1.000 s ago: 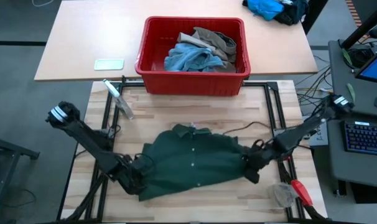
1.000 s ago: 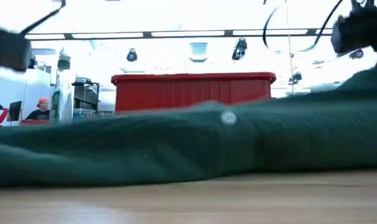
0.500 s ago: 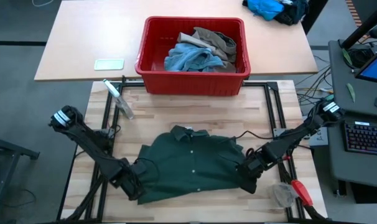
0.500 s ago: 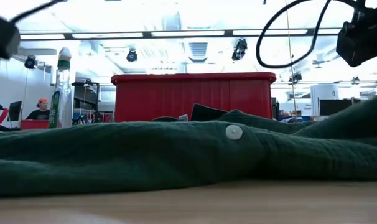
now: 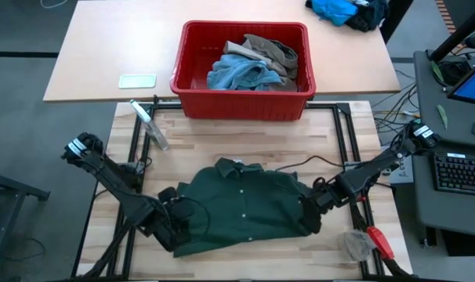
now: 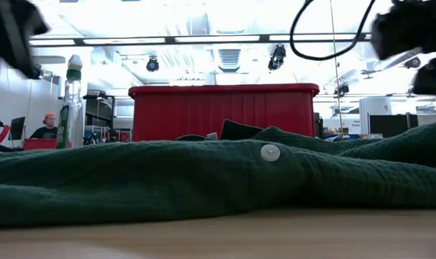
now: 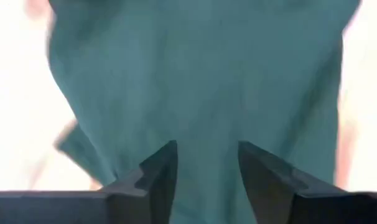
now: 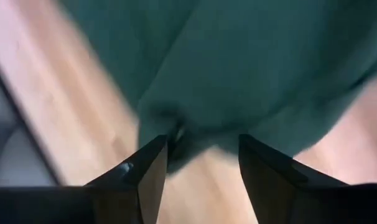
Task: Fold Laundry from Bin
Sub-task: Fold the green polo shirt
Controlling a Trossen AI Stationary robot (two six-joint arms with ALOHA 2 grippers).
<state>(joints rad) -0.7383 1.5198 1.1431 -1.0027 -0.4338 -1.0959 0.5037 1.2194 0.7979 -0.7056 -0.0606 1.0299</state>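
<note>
A dark green buttoned garment [image 5: 241,204] lies spread on the wooden table, collar toward the far edge; the low view shows a white button [image 6: 270,152] on it. My left gripper [image 5: 179,223] hangs open over its near left corner, and the cloth [image 7: 201,74] shows beyond the fingers. My right gripper [image 5: 312,205] stands open over the garment's right edge [image 8: 176,134]. The red bin [image 5: 241,100] stands at the far side. It holds light blue laundry [image 5: 241,74] and a khaki piece [image 5: 273,48].
A clear bottle [image 5: 149,124] stands far left of the garment. A red-handled tool [image 5: 378,241] and a clear lump [image 5: 355,244] lie near the right corner. A flat pale thing [image 5: 137,80] and a bright blue heap [image 5: 335,9] lie on the far table. A person [image 6: 45,126] sits beyond.
Both grippers have opened and let go of the green garment. My left gripper has risen from the near left corner and rolled. The garment's right side, held up a second ago, has dropped flat and drawn in toward the middle.
</note>
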